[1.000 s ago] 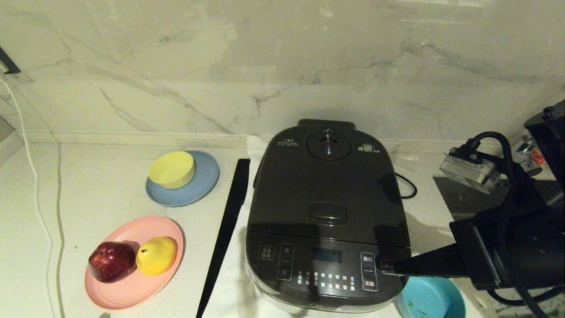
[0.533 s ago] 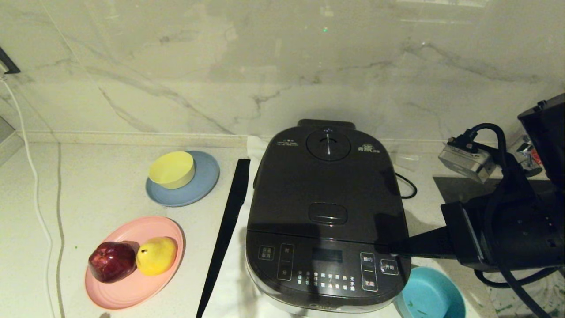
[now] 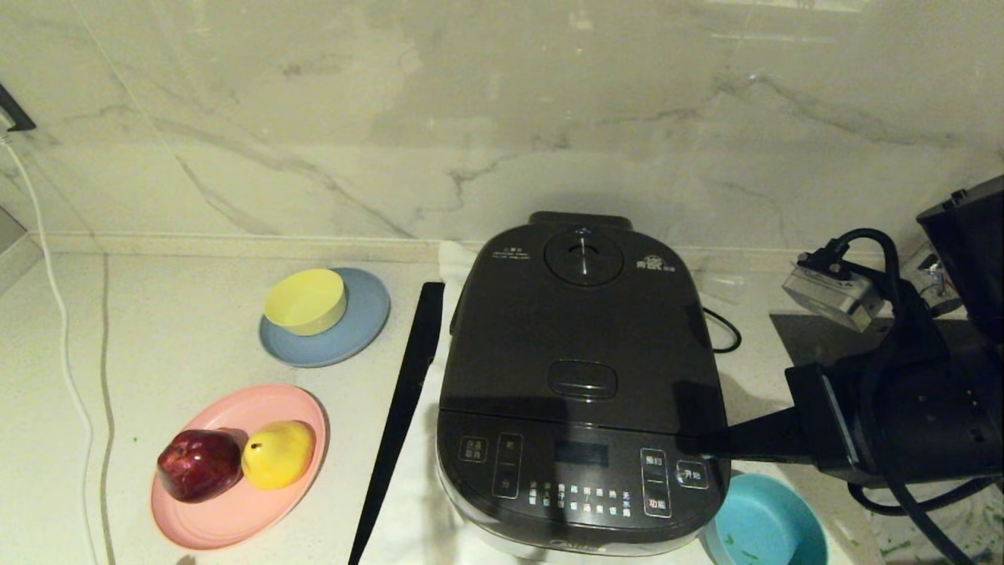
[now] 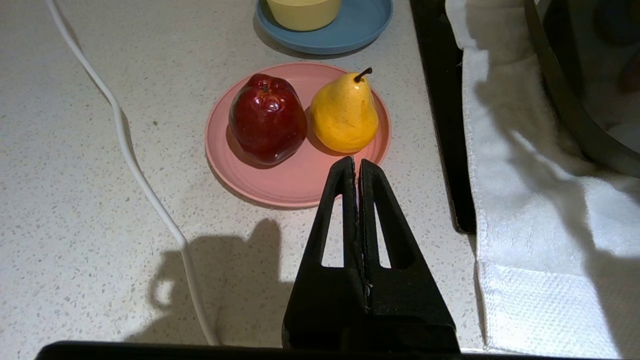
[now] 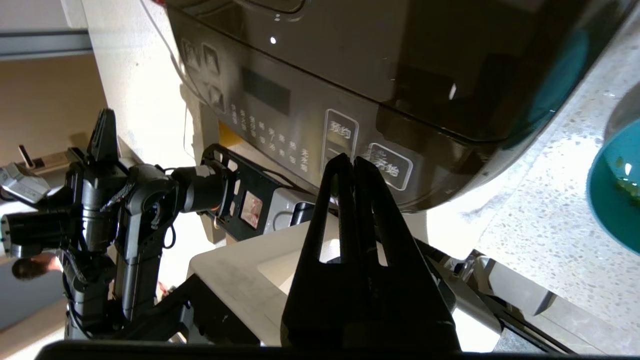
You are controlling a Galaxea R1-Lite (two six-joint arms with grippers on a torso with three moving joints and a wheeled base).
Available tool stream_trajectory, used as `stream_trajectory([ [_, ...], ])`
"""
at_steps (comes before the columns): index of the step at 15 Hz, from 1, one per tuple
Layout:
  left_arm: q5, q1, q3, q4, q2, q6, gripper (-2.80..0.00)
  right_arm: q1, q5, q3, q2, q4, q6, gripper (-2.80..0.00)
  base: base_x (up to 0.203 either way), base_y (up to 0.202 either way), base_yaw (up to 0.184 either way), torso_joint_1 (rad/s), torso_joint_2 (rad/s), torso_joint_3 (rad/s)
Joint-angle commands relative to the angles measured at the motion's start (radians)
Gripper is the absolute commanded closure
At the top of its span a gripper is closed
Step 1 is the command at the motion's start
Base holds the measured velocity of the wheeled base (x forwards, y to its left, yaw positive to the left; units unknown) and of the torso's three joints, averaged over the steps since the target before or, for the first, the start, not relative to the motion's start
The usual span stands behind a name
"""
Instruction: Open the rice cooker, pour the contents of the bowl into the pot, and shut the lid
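The dark rice cooker (image 3: pixel 580 377) stands mid-counter on a white towel, its lid (image 3: pixel 580 314) down, so the pot is hidden. My right gripper (image 3: pixel 692 447) is shut with nothing in it. Its tips hover at the right end of the control panel, just by the start button; in the right wrist view the gripper (image 5: pixel 348 159) points at the rice cooker (image 5: pixel 400 65). The teal bowl (image 3: pixel 765 527) sits on the counter by the cooker's front right corner, below my right arm, with a few green bits (image 3: pixel 733 540) inside. My left gripper (image 4: pixel 356 161) is shut, parked above the counter near the pink plate.
A pink plate (image 3: pixel 235 510) with a red apple (image 3: pixel 200 464) and a yellow pear (image 3: pixel 278 453) lies front left. A yellow bowl (image 3: pixel 306 300) sits on a grey-blue plate (image 3: pixel 353 337) behind it. A long black strip (image 3: pixel 400 416) lies along the towel's left edge. A white cable (image 3: pixel 67 353) runs far left.
My right gripper has moved a little further back at the panel's right end, uncovering more of the teal bowl. The lid stays down.
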Motion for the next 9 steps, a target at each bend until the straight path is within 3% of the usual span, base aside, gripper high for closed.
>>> stream_trajectory([
  [1, 0.0, 0.0, 0.0, 0.0, -0.001, 0.0, 0.0, -0.018, 0.001, -0.006, -0.013, 0.003, 0.003, 0.0, 0.0, 0.0, 0.0, 0.0, 0.0, 0.0],
  [9, 0.0, -0.001, 0.0, 0.0, -0.001, 0.0, 0.0, -0.034, -0.001, 0.037, -0.024, 0.014, 0.001, 0.0, 0.0, 0.0, 0.0, 0.0, 0.0, 0.0],
])
